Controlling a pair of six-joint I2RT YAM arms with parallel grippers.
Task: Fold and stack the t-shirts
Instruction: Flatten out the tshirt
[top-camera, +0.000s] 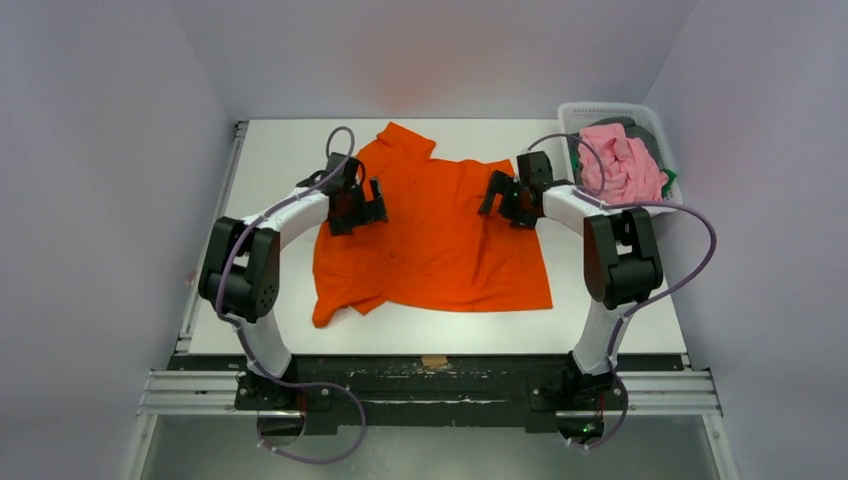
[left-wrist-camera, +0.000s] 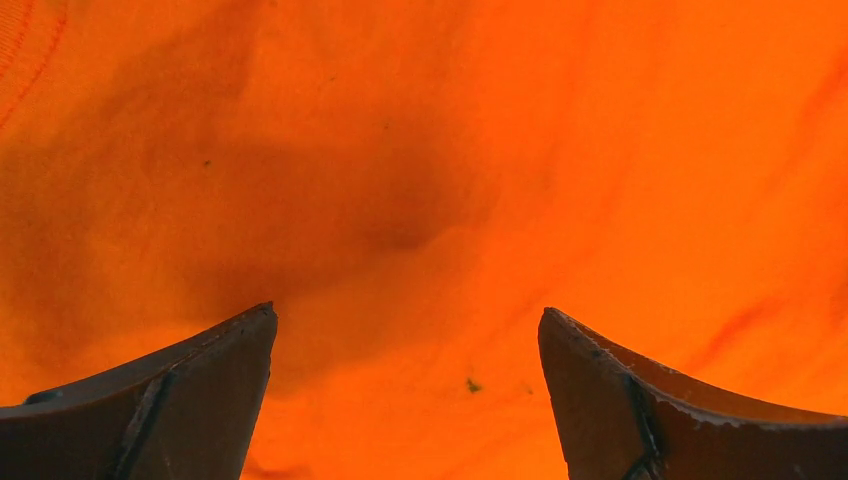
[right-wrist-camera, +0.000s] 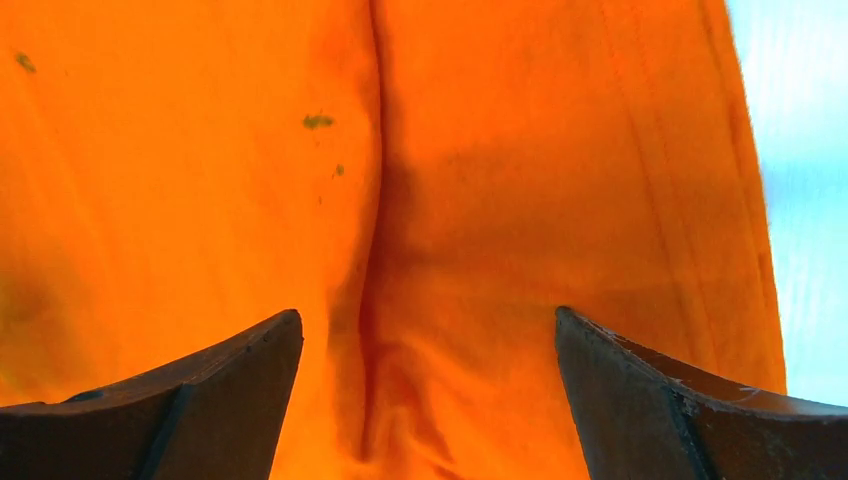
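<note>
A bright orange t-shirt lies spread on the white table, a sleeve folded at the far end and another bunched at the near left. My left gripper is open and empty just above the shirt's left side; the left wrist view shows cloth with a tiny dark speck between the fingers. My right gripper is open and empty over the shirt's right side, above a lengthwise crease. A light pink shirt lies crumpled on darker shirts in the basket.
A white mesh basket stands at the far right corner. Bare white table shows left of the shirt and beside its right edge. Purple-grey walls enclose the table on three sides.
</note>
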